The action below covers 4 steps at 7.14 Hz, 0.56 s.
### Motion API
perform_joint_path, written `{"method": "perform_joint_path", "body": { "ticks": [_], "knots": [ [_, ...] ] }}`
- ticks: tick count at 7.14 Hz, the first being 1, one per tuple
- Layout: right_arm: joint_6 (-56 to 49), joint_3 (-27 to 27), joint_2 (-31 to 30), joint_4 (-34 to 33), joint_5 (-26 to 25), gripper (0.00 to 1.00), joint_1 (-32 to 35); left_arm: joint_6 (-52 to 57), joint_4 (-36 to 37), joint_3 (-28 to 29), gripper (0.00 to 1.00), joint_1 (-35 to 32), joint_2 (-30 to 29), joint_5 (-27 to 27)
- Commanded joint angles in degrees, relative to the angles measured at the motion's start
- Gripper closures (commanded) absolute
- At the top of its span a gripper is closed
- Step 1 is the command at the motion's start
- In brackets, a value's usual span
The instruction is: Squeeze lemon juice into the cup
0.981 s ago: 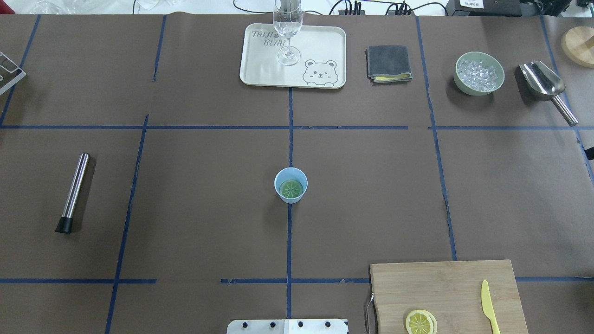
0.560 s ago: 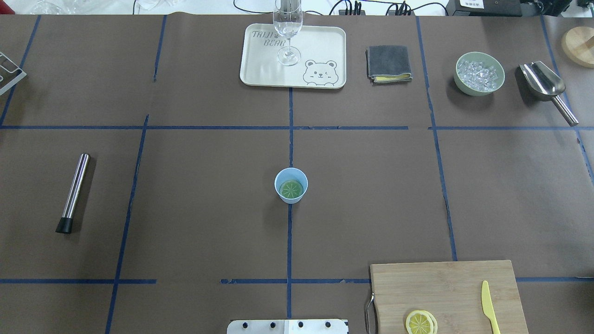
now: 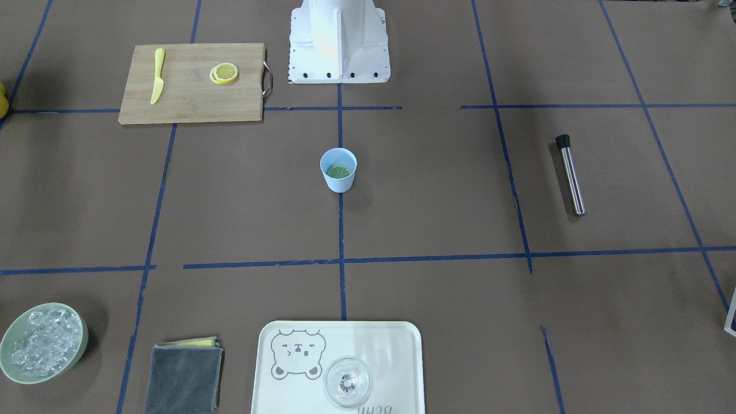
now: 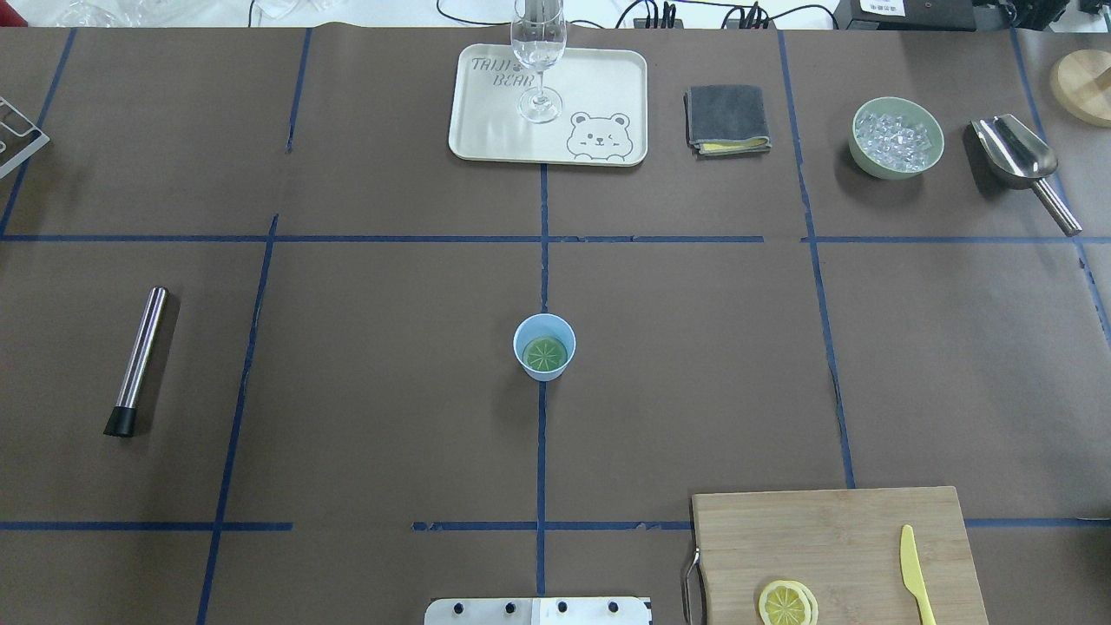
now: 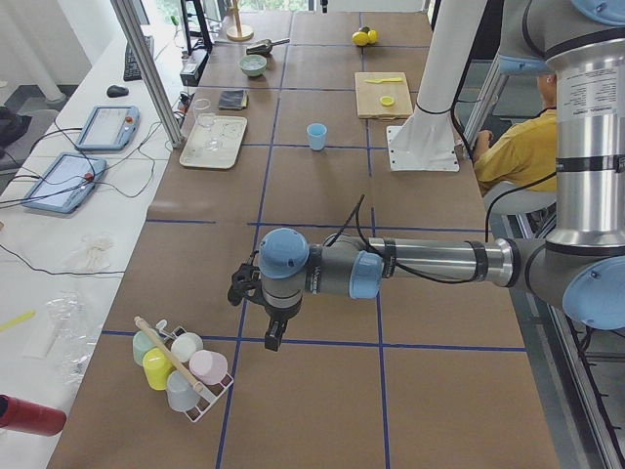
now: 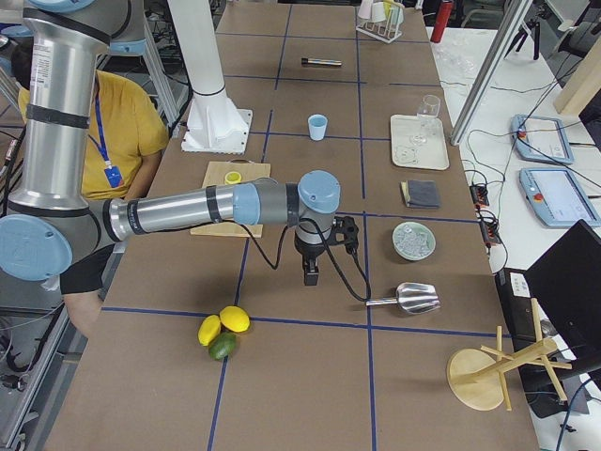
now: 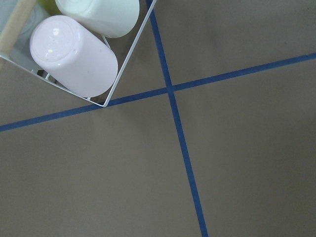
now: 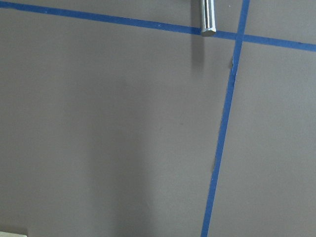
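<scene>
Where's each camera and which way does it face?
Front-facing: across the table, steeply down on the cup; robot base at top.
Overhead: behind the robot, forward onto the same cup; base plate only.
Exterior left: table's end, along it; left arm near.
Exterior right: opposite end; right arm near.
Left wrist: down on a pink cup; no body.
Right wrist: down on a scoop handle; no body.

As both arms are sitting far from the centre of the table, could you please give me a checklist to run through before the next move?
1. Cup upright at mid-table: ok.
2. Lemon slice lying inside the cup: ok.
3. Metal stick lying free on the robot's left side: ok.
4. Left gripper open: cannot tell, side view only.
5. Right gripper open: cannot tell, side view only.
6. Both grippers clear of the cup: ok.
</scene>
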Motion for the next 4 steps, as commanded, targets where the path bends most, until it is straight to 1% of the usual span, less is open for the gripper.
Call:
{"method": "perform_joint_path", "body": {
  "ticks": [1,2,4],
  "knots": [
    [-0.9,-1.2,-0.7,0.1,0.2,0.00,0.6,0.4,2.3,-0.5,0.00,0.0,0.3,0.5],
    [-0.7,-1.2,-1.0,0.1,0.0,0.00,0.9,0.4,2.4,0.7,0.00,0.1,0.3,0.5],
    [-0.1,-1.7,-1.2,-0.1,-0.1,0.00,1.3,0.4,2.4,0.3,0.00,0.0,0.6,0.5]
  ]
}}
